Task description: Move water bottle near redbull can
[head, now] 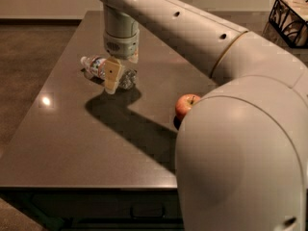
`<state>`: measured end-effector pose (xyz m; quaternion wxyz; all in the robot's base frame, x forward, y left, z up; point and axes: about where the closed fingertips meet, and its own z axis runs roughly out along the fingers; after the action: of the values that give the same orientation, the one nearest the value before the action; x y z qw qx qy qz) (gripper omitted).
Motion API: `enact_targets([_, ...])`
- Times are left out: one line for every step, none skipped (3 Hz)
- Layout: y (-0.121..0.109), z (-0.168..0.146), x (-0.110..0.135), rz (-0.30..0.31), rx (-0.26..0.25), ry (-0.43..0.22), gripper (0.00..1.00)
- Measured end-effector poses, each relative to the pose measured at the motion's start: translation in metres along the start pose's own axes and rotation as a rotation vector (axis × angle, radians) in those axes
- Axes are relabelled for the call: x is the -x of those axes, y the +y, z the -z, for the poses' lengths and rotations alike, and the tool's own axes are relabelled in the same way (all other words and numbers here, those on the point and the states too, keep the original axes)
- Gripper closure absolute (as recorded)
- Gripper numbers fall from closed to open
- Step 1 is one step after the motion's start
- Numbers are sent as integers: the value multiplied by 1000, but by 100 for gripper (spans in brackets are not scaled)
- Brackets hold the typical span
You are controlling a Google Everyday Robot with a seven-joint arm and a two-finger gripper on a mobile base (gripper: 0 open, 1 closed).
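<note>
The water bottle (96,66) lies on its side at the back left of the dark table (67,148), with its white cap pointing left. My gripper (122,67) hangs straight down over the bottle's right half. It is open, with one tan finger (111,75) in front of the bottle and the other behind it. The redbull can is hidden behind my arm.
A red apple (185,105) sits at mid-table right, partly covered by my arm's large shell (240,162). A black wire basket (288,14) stands on the table at the far right. The table's left edge runs close to the bottle.
</note>
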<state>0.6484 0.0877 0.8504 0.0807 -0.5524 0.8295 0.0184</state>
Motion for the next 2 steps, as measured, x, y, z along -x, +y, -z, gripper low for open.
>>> enact_targets([-2, -4, 4, 9, 1, 19, 41])
enact_targets([-8, 7, 1, 19, -17, 24, 65])
